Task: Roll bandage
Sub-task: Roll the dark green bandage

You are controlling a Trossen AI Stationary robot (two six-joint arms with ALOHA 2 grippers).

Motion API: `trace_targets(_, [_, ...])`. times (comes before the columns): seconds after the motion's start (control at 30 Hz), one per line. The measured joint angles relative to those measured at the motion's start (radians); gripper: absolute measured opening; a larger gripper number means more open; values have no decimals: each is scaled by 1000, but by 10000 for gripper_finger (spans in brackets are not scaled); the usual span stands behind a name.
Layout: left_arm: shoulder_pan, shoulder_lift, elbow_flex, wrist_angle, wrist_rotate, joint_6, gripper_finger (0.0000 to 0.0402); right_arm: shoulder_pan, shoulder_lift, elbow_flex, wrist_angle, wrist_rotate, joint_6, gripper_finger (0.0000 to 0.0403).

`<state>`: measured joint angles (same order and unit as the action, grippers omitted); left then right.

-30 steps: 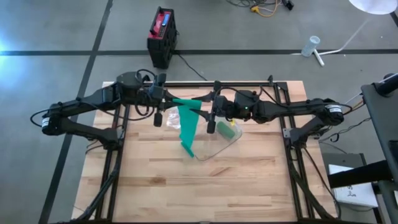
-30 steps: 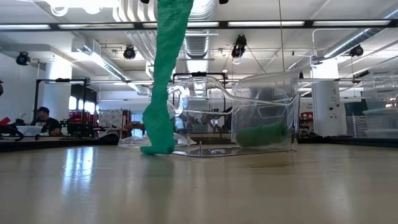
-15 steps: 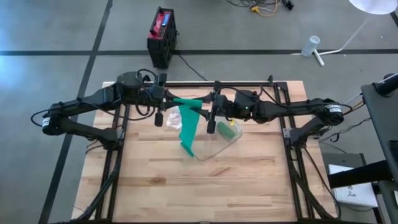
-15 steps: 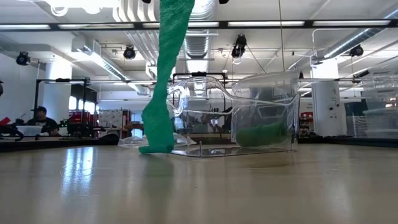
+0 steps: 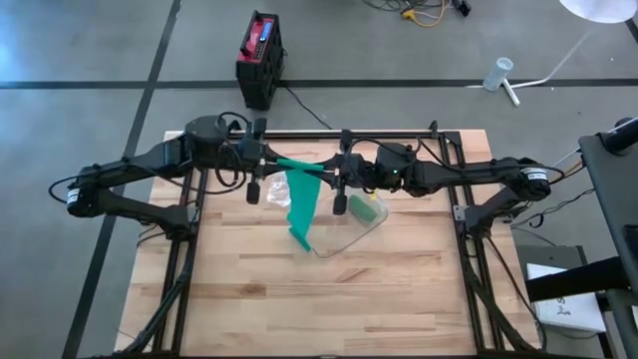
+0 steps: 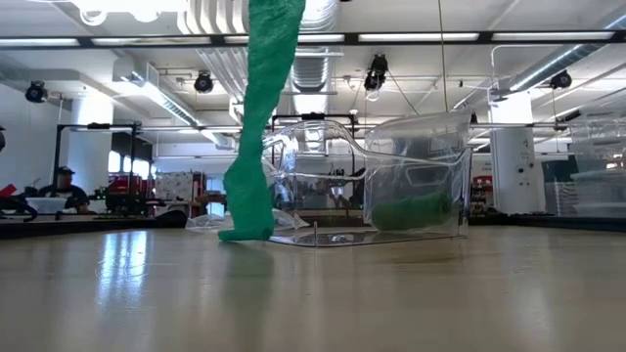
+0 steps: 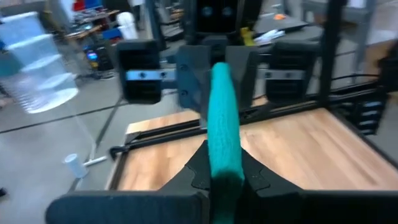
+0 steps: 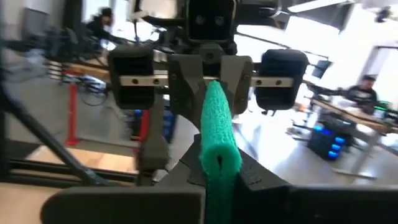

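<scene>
Both hands, left hand and right hand, grip the green bandage taut above the clear box (tail dangling); roll evenly, I'd judge.

Robotics lab: ceiling ducts, equipment benches.

My fingers: dark, matte black. Bandage: solid teal-green, no print. Box frame centre: clear plastic, green roll inside. Table: pale wood strips. Battery upper left: black w/ red.
</scene>
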<state>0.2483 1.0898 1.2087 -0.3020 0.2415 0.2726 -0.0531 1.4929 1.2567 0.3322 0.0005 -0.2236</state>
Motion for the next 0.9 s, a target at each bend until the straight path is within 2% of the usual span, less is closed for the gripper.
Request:
trace_targets(0.1, [-1,-13,0,-30,74,0,20,-4,2,0,0,-69,14,6])
trace_targets(0.17, [-4,-24,0,-75,94,0,41,0,2,1,-14,-81,4,6])
trace_targets(0.43, [-29,-104,2,-179,99,41,185,52,-2,109,-145,-87,-11,5])
trace_targets(0.6, [-51,-183,-8,-223,199,62,257,132,-2,158,-189,-83,-12,4])
trace_targets(0.7, [-72,-213,-51,-222,257,51,284,197,-2,197,-284,-88,-11,4])
trace_targets(0.9, [-112,-248,-182,-148,266,3,302,337,-4,267,-383,-116,89,7])
